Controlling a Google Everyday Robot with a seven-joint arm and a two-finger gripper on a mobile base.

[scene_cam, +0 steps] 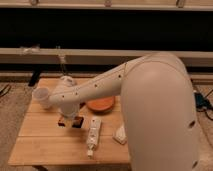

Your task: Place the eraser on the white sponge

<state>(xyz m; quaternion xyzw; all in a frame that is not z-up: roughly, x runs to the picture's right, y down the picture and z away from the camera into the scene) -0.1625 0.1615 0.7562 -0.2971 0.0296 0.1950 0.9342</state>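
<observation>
Eraser just left of white tube, gripper right over it; white sponge right of tube. We can't tell gripper's grip.

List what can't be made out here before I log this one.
Camera view:
- eraser: dark block under the gripper, left of the white tube; held or just lying there, cannot tell.
- white sponge: right edge runs under the arm.
- orange dish: top covered by the arm.
- table: right side behind the arm.
</observation>
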